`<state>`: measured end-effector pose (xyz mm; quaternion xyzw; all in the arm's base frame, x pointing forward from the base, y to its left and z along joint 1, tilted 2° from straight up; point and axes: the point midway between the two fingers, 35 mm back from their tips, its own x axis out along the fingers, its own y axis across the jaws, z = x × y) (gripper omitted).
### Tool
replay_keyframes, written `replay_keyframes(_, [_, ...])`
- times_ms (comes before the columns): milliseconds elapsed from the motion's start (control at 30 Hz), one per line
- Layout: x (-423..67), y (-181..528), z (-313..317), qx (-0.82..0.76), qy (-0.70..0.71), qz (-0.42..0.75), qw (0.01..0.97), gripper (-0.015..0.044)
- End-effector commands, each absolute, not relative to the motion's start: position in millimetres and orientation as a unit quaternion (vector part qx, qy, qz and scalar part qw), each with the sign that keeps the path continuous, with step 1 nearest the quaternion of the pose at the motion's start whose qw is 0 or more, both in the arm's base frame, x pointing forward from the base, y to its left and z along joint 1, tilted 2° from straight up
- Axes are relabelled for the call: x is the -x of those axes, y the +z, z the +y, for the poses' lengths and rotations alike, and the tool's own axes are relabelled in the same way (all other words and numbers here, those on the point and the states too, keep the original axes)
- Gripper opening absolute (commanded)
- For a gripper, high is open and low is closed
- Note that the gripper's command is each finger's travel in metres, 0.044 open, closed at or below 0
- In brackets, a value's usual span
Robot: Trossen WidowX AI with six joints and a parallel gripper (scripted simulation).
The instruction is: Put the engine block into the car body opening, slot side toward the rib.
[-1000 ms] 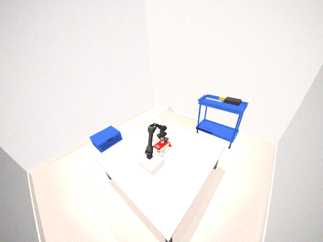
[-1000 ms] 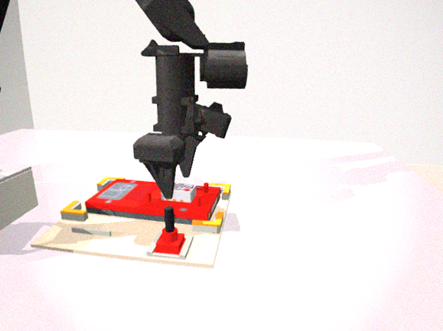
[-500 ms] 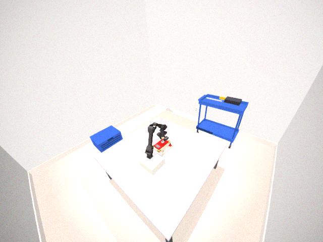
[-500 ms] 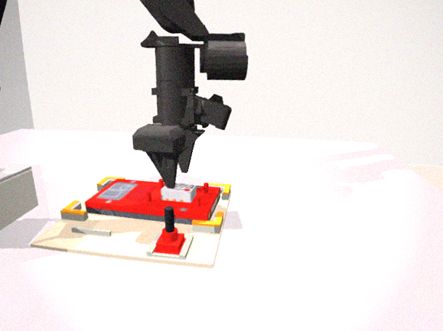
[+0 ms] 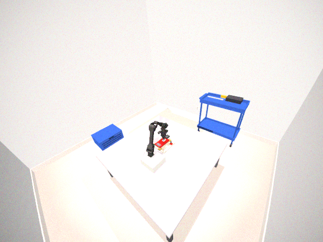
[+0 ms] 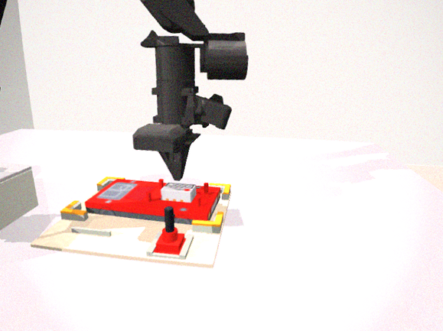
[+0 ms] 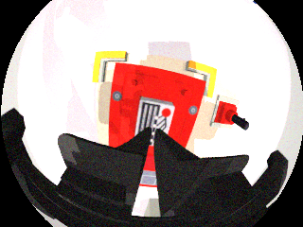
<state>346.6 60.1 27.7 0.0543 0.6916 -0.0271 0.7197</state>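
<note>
The fingers (image 6: 178, 173) are drawn together to a single point with nothing between them, and they hang tip-down just above the engine block (image 6: 177, 191). In the exterior view a thin gap separates the tips from the block's top face; in the wrist view the two dark fingers meet along a narrow seam right over the block's ribbed grey top (image 7: 154, 115).

The engine block is a pale grey box with a small red dot on top. It sits in the opening of the red car body (image 6: 145, 201), its upper part standing a little proud of the red surface. Whether it is pressed fully down cannot be told. Short red pegs (image 6: 206, 186) rise from the car body near the block, and a grey window panel (image 6: 115, 191) lies at the body's other end.

The car body rests on a tan base board (image 6: 112, 243), framed by yellow and grey corner brackets (image 6: 212, 221). On the same board, nearer the exterior camera, a black lever (image 6: 169, 219) stands upright in a red block (image 6: 168, 245).

The board lies near the middle of the white worktop (image 5: 182, 177), beside the pale pedestal (image 5: 154, 164) that carries the dark arm (image 5: 150, 140).

Off the worktop, a blue drawer chest (image 5: 107, 136) sits on the floor beyond one edge. A blue cart (image 5: 222, 102) stands past the far corner, with a black case (image 5: 234, 99) on its top tray.
</note>
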Motion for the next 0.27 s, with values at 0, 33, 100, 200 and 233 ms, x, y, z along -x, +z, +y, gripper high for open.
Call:
replay_keyframes(0, [-346.7, 28.3, 59.6, -0.052, -0.027, 0.691, 0.720, 0.0000])
replay_keyframes(33, [-346.7, 28.3, 59.6, -0.052, -0.027, 0.691, 0.720, 0.0000])
replay_keyframes(100, [-346.7, 28.3, 59.6, -0.052, -0.027, 0.691, 0.720, 0.0000])
replay_keyframes(200, [-346.7, 28.1, 59.6, -0.052, -0.027, 0.691, 0.720, 0.0000])
replay_keyframes(233, [-346.6, 28.0, 59.9, -0.053, -0.027, 0.691, 0.720, 0.0000])
